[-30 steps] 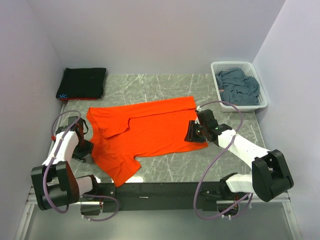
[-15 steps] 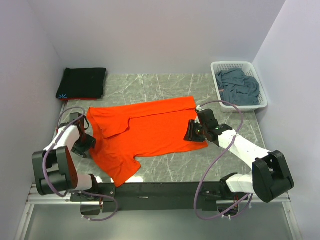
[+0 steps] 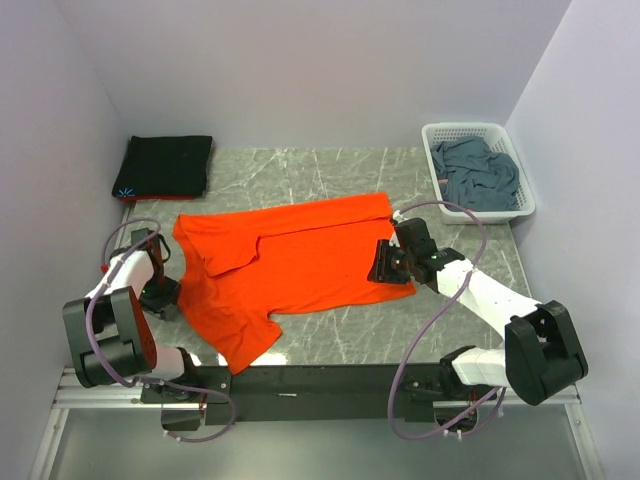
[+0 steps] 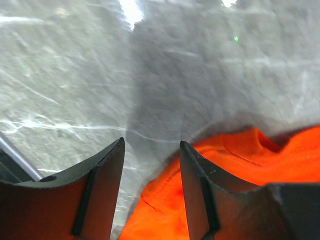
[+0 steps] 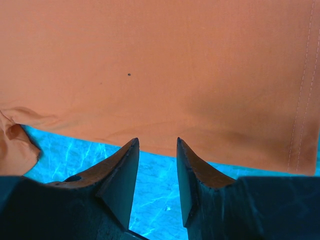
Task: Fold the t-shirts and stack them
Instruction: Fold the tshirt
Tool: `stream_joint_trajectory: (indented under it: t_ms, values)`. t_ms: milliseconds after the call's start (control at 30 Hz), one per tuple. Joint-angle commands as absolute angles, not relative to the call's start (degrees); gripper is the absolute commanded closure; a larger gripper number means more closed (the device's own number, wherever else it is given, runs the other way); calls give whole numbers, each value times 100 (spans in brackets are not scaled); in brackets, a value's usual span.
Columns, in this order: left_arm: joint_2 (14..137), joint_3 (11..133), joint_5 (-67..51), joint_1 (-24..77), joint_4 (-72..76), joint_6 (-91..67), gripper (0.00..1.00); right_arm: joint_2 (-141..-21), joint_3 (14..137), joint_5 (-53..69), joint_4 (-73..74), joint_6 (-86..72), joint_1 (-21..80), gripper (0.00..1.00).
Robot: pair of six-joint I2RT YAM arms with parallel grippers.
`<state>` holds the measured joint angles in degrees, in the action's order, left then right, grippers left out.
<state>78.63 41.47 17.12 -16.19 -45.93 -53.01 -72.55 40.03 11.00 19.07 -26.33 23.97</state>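
The orange t-shirt [image 3: 290, 265] lies partly folded in the middle of the table. My left gripper [image 3: 165, 292] is open at the shirt's left edge. In the left wrist view [image 4: 152, 145] the orange hem [image 4: 175, 200] lies between and under the fingers, not pinched. My right gripper [image 3: 382, 262] is open at the shirt's right side. In the right wrist view [image 5: 157, 141] its tips sit at the edge of the orange cloth [image 5: 160, 75], holding nothing. The black t-shirt [image 3: 165, 165] lies folded at the back left. The blue-grey t-shirt [image 3: 480, 172] is crumpled in the basket.
The white lattice basket [image 3: 522, 165] stands at the back right corner. Walls close in the table on the left, back and right. Bare marble table [image 3: 300, 170] shows behind the orange shirt and in front of it at the right [image 3: 380, 330].
My left arm has drawn in and shifted slightly, its gripper staying at the shirt's left edge. The right arm and the shirts have not visibly moved.
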Motion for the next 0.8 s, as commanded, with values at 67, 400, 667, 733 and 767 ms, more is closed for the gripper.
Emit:
stream_joint_trajectory:
  t_ms: [67, 400, 667, 733, 767]
  values:
    - [7673, 4175, 1890, -1889, -4790, -5265, 46, -7198, 3920, 1046, 1758, -2637, 2356, 57]
    - [6856, 4403, 959, -1881, -4422, -4685, 29, -7119, 3920, 1072, 1731, -2637, 2356, 57]
    - [7373, 4333, 370, -1697, -3719, -4395, 27, -7154, 3964, 1064, 1775, -2646, 2355, 57]
    - [7532, 4333, 343, -1653, -3630, -4386, 27, -7146, 3964, 1037, 1793, -2646, 2355, 57]
    - [7584, 4316, 395, -1626, -3604, -4403, 27, -7137, 3964, 1028, 1802, -2646, 2364, 57]
